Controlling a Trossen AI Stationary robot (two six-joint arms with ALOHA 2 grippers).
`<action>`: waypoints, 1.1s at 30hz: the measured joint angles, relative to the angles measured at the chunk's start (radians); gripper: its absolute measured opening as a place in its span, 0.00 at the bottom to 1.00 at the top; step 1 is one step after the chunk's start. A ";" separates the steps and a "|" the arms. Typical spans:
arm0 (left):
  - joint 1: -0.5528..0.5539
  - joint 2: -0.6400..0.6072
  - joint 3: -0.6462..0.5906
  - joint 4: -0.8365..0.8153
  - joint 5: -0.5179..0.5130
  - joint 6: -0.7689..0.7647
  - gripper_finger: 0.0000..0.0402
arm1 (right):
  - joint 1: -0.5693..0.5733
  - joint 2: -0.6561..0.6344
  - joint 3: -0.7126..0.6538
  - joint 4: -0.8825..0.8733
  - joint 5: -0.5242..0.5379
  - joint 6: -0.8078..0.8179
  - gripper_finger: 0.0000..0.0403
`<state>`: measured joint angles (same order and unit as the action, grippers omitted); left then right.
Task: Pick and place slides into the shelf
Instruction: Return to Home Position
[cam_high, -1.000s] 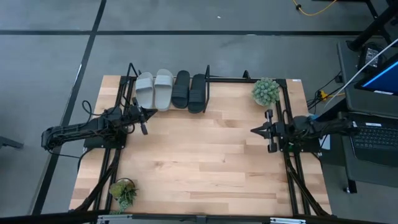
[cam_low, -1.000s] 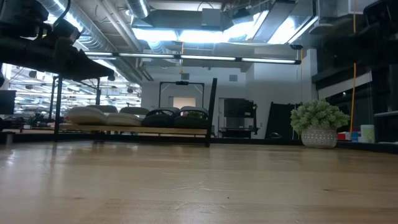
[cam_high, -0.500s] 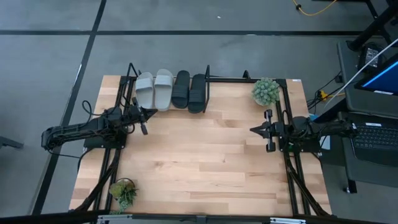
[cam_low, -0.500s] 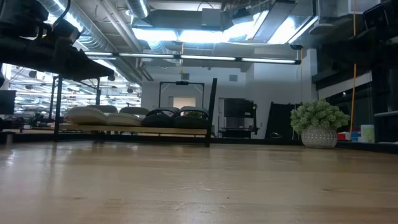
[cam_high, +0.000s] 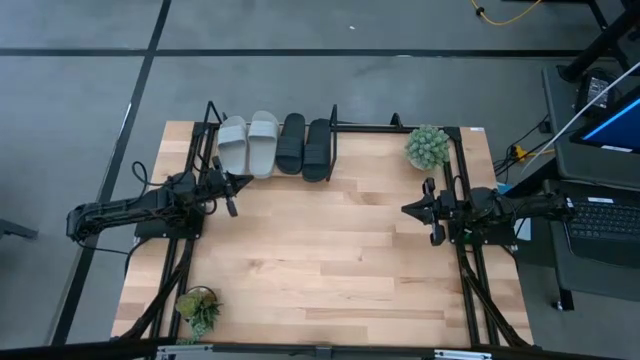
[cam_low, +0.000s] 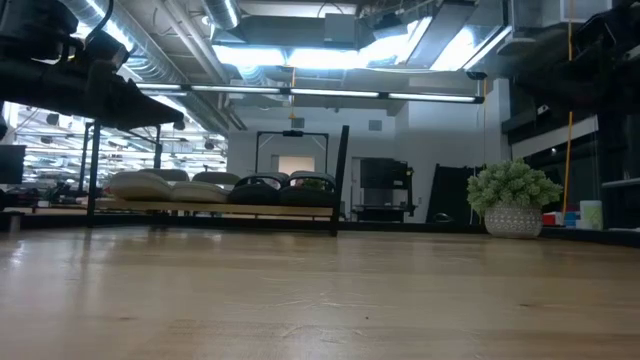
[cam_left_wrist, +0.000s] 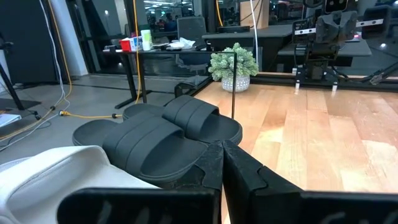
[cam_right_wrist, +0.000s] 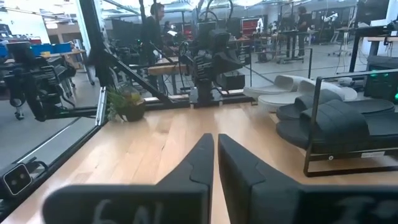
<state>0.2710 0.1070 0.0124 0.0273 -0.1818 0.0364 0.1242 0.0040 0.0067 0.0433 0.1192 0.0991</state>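
Note:
All the slides sit side by side on the shelf (cam_high: 333, 118) at the table's far left, soles down on its board: two pale grey slides (cam_high: 247, 143) and two black slides (cam_high: 305, 147). In the low view the grey slides (cam_low: 140, 185) and the black slides (cam_low: 282, 190) lie between the shelf's posts (cam_low: 340, 180). My left gripper (cam_high: 240, 182) hovers shut just near of the shelf; its wrist view shows the black slides (cam_left_wrist: 161, 140) close ahead. My right gripper (cam_high: 405, 209) is shut by the table's right side, pointing left.
A potted plant (cam_high: 427, 147) stands at the far right, just beyond my right gripper. A second plant (cam_high: 198, 305) stands at the near left corner. Black frame rails run along both table sides. The wooden tabletop (cam_high: 330, 250) between the arms lies bare.

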 joint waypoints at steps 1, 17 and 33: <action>0.000 0.000 0.000 0.000 0.000 0.000 0.00 | 0.000 0.000 0.000 0.000 0.000 -0.003 0.06; 0.000 0.000 0.000 0.000 0.000 0.000 0.00 | 0.000 -0.002 0.000 -0.002 0.001 -0.096 0.05; 0.000 0.000 0.000 0.000 0.000 0.000 0.00 | -0.047 -0.002 0.000 -0.002 0.001 -0.098 0.04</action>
<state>0.2710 0.1070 0.0124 0.0275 -0.1818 0.0366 0.0771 0.0017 0.0067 0.0418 0.1204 0.0009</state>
